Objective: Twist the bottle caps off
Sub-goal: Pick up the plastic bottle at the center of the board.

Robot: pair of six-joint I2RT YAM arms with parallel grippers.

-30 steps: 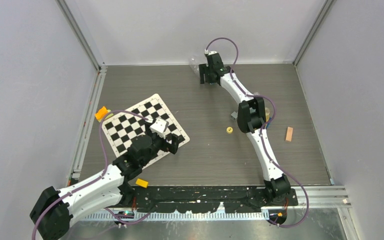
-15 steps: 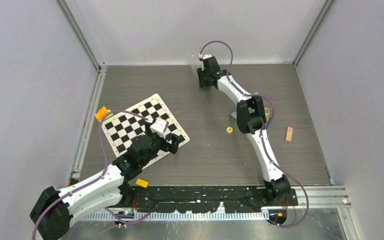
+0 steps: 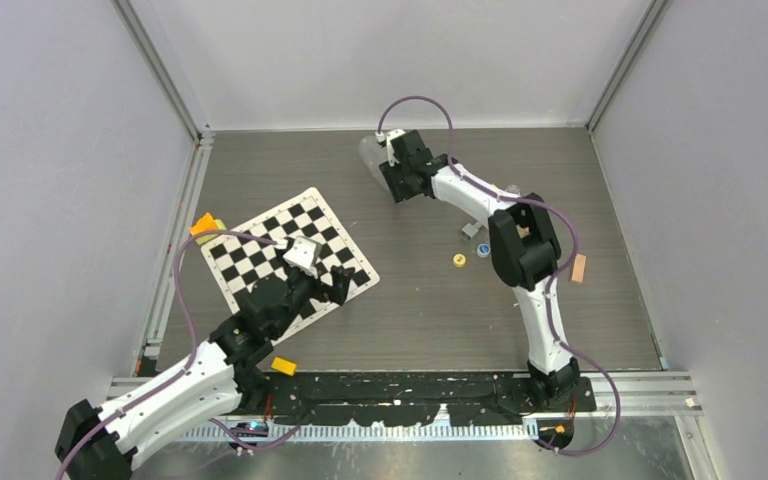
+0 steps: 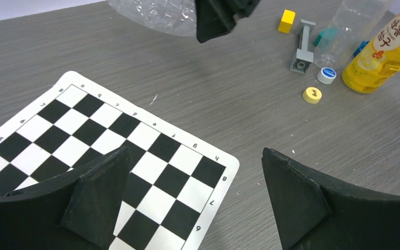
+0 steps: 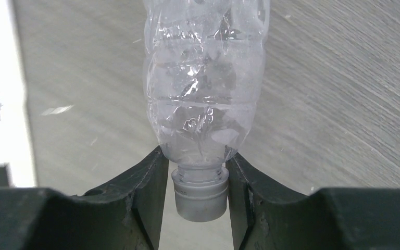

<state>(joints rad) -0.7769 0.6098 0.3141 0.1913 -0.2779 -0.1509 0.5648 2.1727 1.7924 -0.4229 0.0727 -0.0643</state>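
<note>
Since the right pincer (image 5: 197,154) is clamped on the clear bottle (image 5: 204,78) at the neck, w/ the jaws pinching where shoulder meets neck and the pale cap (image 5: 200,195) sitting between them, further back toward the wrist, the main risk is a twist that achieves nothing. Nothing else holds the body, so bottle & cap would prob. spin together. The left pincer (image 4: 195,152) is spread wide, empty, over a corner of the chessboard mat (image 4: 135,135). The bottle is well apart from it, up ahead beyond its fingertips, so it'd need to come over & take the body first.

Other risks, as I judge them:
- Walls are thin & crinkled, so a hard squeeze could crush or kink them, and the bottle could squirt out of the jaws.
- Grip is at one end only and the body sticks out unsupported. A quick swing could lever the neck free, i.e. a drop. Can't tell if the base rests on the tabletop (image 5: 344,78) or hangs off it.
- Jaws sit on neck/shoulder more than squarely on the cap. One jaw looks to touch the cap's side, the other shows a thin gap, so torque on the cap itself may be poor.

Orientation: long axis runs straight out from between the right jaws, in line w/ the pincer's own reach, approx centred btw them. Cap end points back toward the wrist; base points away, past the fingertips.
</note>
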